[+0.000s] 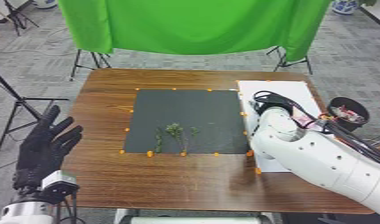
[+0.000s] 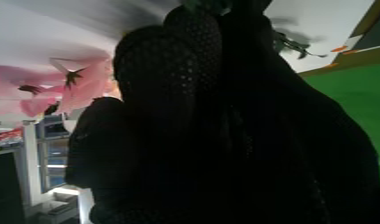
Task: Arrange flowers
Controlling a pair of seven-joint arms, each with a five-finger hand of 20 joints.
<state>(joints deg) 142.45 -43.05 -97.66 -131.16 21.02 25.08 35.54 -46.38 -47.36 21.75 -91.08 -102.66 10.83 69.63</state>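
The left hand (image 1: 42, 155) is hanging beside the table's left edge, spread wide — its fingers are pointing away from the robot, straight and apart. The right arm is extending over the white sheet (image 1: 275, 88) on the right side of the brown table (image 1: 191, 185), and the right hand (image 1: 273, 103) is hovering low there. The right hand is nearly closed, but I cannot tell whether it is pinching anything.

Pink flowers (image 2: 80, 90) are showing just beside the right hand in the right wrist view, while green leaves (image 2: 297, 46) are showing on its other side. More green sprigs (image 1: 175, 131) are lying on the near part of the dark sheet (image 1: 188, 107), side by side and apart from both hands. The 2 sheets are lying next to each other, with orange marks (image 1: 150, 153) dotting their edges. A dark round container (image 1: 351, 121) is standing just beyond the table's right edge, and a green cloth (image 1: 200, 27) is hanging past the far edge.
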